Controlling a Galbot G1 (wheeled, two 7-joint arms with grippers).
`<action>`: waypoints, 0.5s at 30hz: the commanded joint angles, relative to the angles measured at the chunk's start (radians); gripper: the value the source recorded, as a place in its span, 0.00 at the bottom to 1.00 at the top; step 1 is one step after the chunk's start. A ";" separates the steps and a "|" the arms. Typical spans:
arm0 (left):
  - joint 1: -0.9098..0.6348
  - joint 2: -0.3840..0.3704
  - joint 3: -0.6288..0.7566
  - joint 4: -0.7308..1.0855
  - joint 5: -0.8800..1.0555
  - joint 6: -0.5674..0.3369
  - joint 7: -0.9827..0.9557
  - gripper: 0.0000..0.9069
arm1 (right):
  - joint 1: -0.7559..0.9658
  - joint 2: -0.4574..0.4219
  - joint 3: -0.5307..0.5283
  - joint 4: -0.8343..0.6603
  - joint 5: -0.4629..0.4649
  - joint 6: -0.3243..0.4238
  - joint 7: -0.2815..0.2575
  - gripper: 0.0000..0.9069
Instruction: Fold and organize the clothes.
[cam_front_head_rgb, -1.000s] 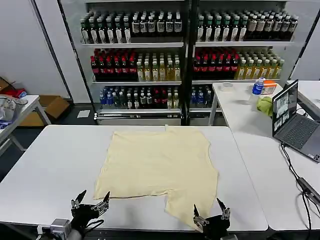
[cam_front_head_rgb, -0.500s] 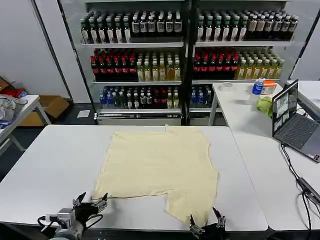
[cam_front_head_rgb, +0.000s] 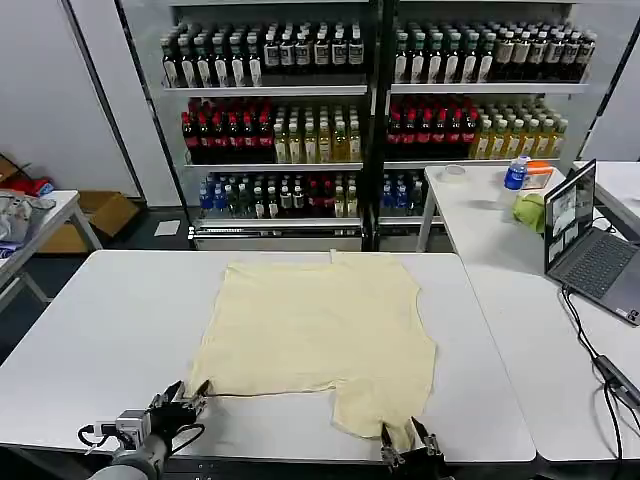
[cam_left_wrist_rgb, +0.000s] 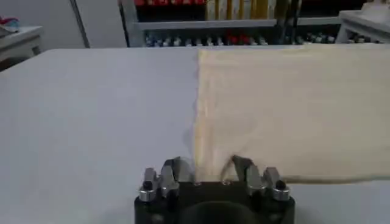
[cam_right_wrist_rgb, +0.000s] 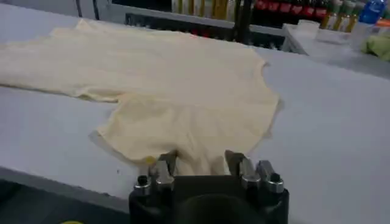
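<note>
The T-shirt (cam_front_head_rgb: 318, 340) is spread flat on the desk (cam_front_head_rgb: 100, 330). Since the earlier frame, the left gripper (cam_front_head_rgb: 183, 399) has been brought to the T-shirt's near left corner. The right gripper (cam_front_head_rgb: 405, 440) has been moved to its near sleeve; both are held apart around the fabric edge.

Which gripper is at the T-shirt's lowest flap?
The right gripper, open astride the flap of the T-shirt; the left gripper sits open at its near left corner.

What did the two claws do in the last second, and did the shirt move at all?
Both came in low to the T-shirt: the left gripper now straddles its near left corner, the right gripper its near flap. Both are open; neither has clamped yet. The shirt lies spread flat as before, except that its near flap has rumpled a little.
</note>
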 joint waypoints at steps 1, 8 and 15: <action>-0.009 0.002 0.000 0.016 -0.003 0.007 -0.002 0.01 | 0.001 -0.001 -0.003 -0.003 0.024 -0.001 -0.002 0.00; 0.007 -0.003 -0.003 0.004 -0.008 -0.007 0.013 0.01 | -0.017 -0.009 0.000 0.038 0.029 0.042 -0.013 0.00; 0.033 -0.001 -0.022 -0.041 -0.025 -0.026 0.029 0.01 | -0.054 -0.023 0.010 0.108 0.029 0.063 -0.017 0.00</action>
